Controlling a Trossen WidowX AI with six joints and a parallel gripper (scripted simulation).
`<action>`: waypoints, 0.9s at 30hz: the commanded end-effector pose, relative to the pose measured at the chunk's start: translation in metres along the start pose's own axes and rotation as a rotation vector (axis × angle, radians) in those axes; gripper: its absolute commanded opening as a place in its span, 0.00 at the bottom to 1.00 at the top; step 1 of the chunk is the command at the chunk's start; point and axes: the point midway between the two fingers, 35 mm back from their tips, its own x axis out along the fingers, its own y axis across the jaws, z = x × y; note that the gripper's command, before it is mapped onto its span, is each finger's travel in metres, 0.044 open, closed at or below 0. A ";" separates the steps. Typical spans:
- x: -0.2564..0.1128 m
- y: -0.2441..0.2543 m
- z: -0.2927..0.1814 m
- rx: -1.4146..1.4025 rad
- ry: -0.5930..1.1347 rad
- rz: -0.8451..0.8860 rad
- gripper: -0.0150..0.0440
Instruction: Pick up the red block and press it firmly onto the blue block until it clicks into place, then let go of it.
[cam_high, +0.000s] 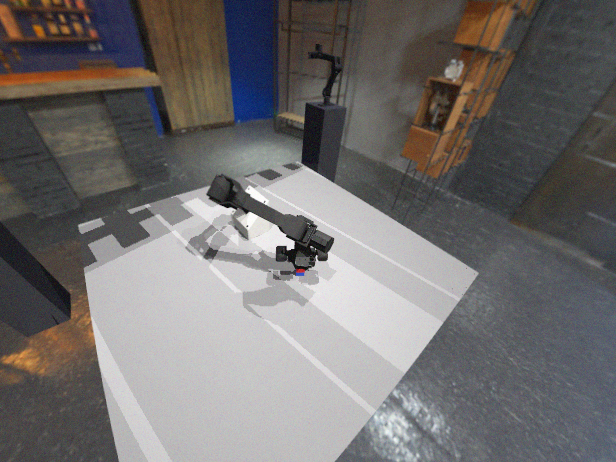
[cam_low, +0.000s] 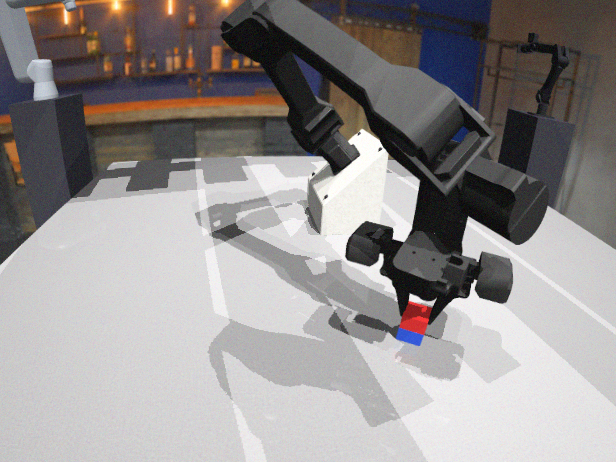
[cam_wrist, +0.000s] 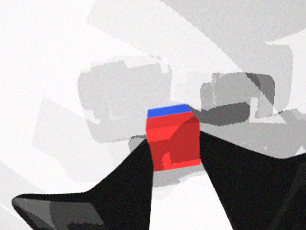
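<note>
Two blocks meet: claw (cam_high: 300, 269) (cam_low: 417, 312) (cam_wrist: 173, 140) grips red block (cam_high: 300, 271) (cam_low: 416, 318) (cam_wrist: 175, 145) above blue block (cam_high: 300, 274) (cam_low: 410, 337) (cam_wrist: 169, 110); click state unclear.

Layered grey shadows on bright white, background softly blurred

Arm (cam_high: 265, 210) (cam_low: 360, 65): extd fwd | wrist: bent dn | jaws (cam_high: 300, 271) (cam_low: 416, 316): part-open, clamped

Bar w/ bottles (cam_low: 172, 60) on blue wall (cam_high: 248, 60); dark, shiny flr (cam_high: 505, 340).
</note>
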 end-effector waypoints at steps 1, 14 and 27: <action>0.002 0.000 0.000 -0.004 -0.003 -0.002 0.25; 0.001 0.000 0.000 -0.003 -0.001 0.000 0.39; -0.001 0.001 0.000 -0.003 0.000 0.001 0.63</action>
